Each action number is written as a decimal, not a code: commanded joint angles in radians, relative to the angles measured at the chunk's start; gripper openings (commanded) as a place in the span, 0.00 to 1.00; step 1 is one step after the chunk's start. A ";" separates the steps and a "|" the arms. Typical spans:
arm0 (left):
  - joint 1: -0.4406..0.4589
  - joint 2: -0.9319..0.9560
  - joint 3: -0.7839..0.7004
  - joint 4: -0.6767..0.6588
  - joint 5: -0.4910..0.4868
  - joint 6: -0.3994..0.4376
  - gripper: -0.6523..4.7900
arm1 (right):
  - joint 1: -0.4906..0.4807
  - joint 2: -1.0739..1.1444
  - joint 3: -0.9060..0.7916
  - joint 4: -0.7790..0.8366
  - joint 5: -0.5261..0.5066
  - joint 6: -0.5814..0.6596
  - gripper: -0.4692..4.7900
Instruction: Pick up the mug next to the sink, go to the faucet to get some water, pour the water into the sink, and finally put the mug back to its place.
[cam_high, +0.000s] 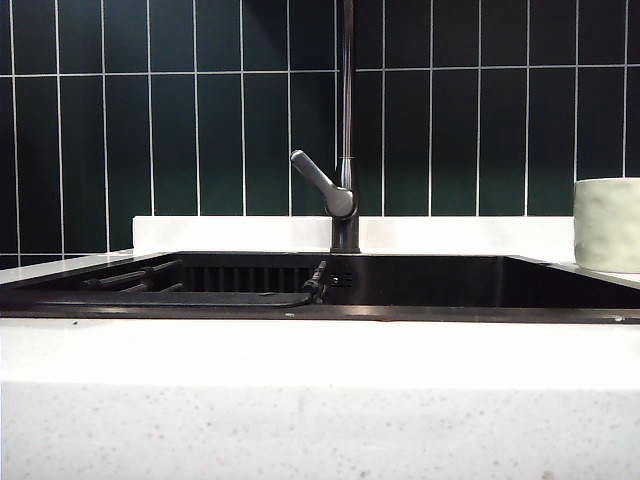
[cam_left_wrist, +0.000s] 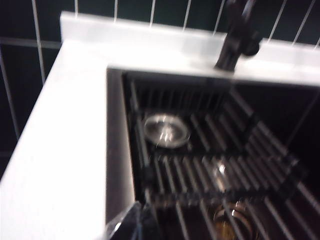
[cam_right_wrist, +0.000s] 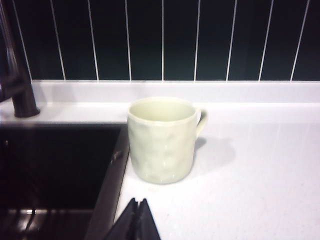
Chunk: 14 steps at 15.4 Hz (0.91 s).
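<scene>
The cream, dimpled mug (cam_right_wrist: 161, 141) stands upright on the white countertop just beside the sink's rim (cam_right_wrist: 111, 170), handle turned away from the basin; it also shows at the far right of the exterior view as the mug (cam_high: 607, 224). My right gripper (cam_right_wrist: 137, 201) is shut and empty, its tips a short way in front of the mug, over the counter edge. The black sink (cam_high: 420, 281) lies in the middle, with the tall dark faucet (cam_high: 345, 150) and its grey lever behind it. My left gripper (cam_left_wrist: 138, 207) is shut, seemingly on something thin, over the sink's corner by the rim.
A black ribbed rack (cam_left_wrist: 215, 165) lies inside the basin over a round steel drain (cam_left_wrist: 166, 130). Dark green tiled wall (cam_high: 200, 110) rises behind the low white backsplash. White speckled countertop (cam_high: 300, 400) runs along the front and both sides of the sink.
</scene>
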 joint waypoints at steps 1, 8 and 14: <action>0.000 -0.060 0.005 -0.016 0.018 0.005 0.11 | 0.038 -0.003 -0.004 -0.002 0.002 0.000 0.09; 0.001 -0.158 0.004 -0.117 0.013 0.019 0.11 | 0.153 -0.003 -0.002 -0.084 -0.003 0.000 0.09; 0.000 -0.158 0.004 -0.180 0.025 0.005 0.11 | 0.165 -0.003 -0.002 -0.110 0.001 0.000 0.09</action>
